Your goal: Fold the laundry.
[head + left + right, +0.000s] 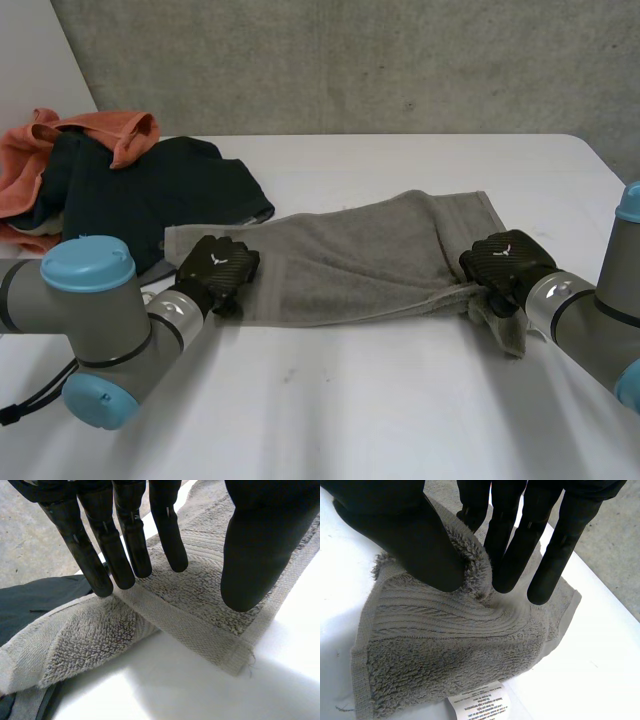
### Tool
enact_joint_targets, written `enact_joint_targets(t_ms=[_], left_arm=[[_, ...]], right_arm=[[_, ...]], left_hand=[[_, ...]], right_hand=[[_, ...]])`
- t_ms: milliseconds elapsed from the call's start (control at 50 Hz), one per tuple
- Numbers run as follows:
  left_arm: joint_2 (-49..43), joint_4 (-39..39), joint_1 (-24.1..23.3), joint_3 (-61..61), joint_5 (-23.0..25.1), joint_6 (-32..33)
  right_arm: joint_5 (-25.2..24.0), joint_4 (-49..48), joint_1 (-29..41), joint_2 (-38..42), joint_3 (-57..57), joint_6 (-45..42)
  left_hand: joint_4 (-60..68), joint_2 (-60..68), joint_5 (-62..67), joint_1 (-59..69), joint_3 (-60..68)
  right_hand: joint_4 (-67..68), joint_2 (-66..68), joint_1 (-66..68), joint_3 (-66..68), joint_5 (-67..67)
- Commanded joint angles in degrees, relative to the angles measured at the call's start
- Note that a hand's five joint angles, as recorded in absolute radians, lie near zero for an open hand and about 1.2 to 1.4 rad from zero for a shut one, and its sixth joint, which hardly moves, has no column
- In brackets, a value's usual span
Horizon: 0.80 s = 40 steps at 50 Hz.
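A grey towel (360, 260) lies spread across the middle of the table, folded lengthwise. My left hand (215, 265) rests over its left end near the front corner. In the left wrist view its fingers (125, 545) are straight and apart from the thumb, hovering over the towel's hem (200, 595), holding nothing. My right hand (503, 262) is at the towel's right end, where the cloth bunches. In the right wrist view the thumb (420, 540) and fingers pinch a raised fold of the towel (445, 650). A white care label (480, 702) sticks out at that end.
A pile of laundry sits at the back left: an orange cloth (60, 150) and a dark navy garment (150, 195) that reaches under the towel's left end. The white table (400, 400) extends in front of the towel.
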Motion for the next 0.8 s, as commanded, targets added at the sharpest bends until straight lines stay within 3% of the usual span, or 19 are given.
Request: enact_joint_targets(t_ms=[20, 540, 800], left_arm=[[2.4, -1.4, 0.0, -1.7, -0.1, 0.2], [-4.3, -2.6, 0.6, 4.4, -0.1, 1.1], [-9.3, -2.5, 0.5, 12.3, -0.2, 1.4]], right_arm=[[-0.1, -0.1, 0.0, 0.0, 0.0, 0.0], [0.0, -0.3, 0.6, 1.0, 0.3, -0.2], [0.2, -0.9, 0.6, 1.1, 0.4, -0.2]], left_hand=[[2.3, 2.0, 2.4, 1.7, 1.8], [2.9, 2.7, 3.0, 2.4, 2.5], [18.2, 18.0, 18.3, 17.7, 17.8]], right_hand=[[11.4, 13.2, 17.5, 11.8, 12.3], [11.4, 13.2, 17.5, 11.8, 12.3], [11.4, 13.2, 17.5, 11.8, 12.3]])
